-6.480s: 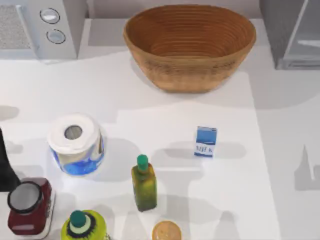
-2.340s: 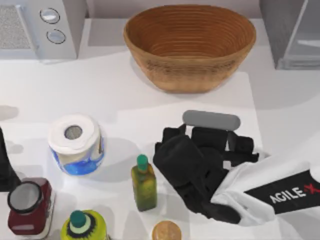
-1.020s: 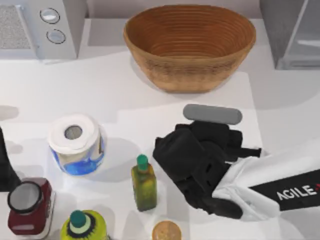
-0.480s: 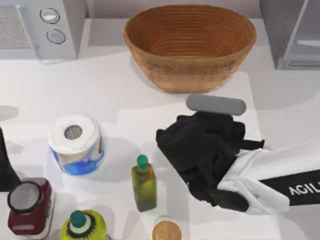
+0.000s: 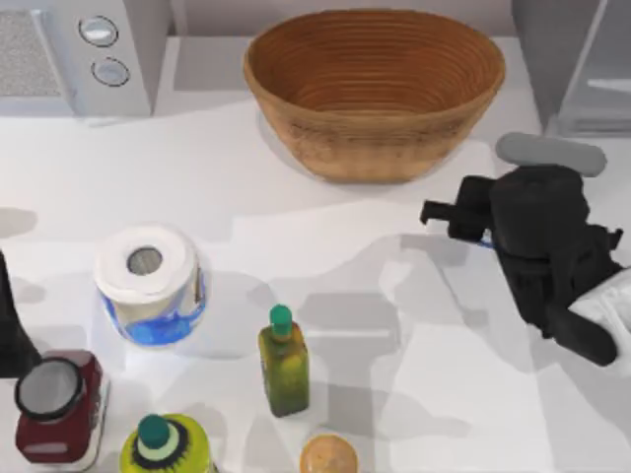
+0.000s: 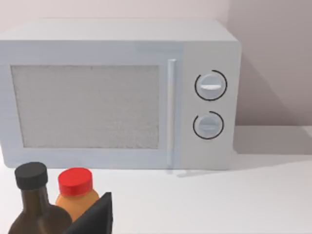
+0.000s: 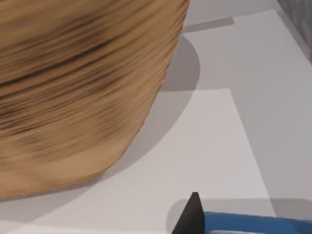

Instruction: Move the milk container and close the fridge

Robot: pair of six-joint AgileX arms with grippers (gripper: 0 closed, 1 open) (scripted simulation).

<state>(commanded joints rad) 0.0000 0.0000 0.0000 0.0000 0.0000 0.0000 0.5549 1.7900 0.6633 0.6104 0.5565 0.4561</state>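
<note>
Our right gripper (image 5: pixel 463 219) grips the milk (image 7: pixel 253 223) aloft near the counter's right edge, so we should carry it level, clear of the basket (image 5: pixel 375 89), toward the fridge (image 5: pixel 582 64).

Right hand (image 5: pixel 463 219) raised at table's right, fingers clamped; left arm parked
</note>
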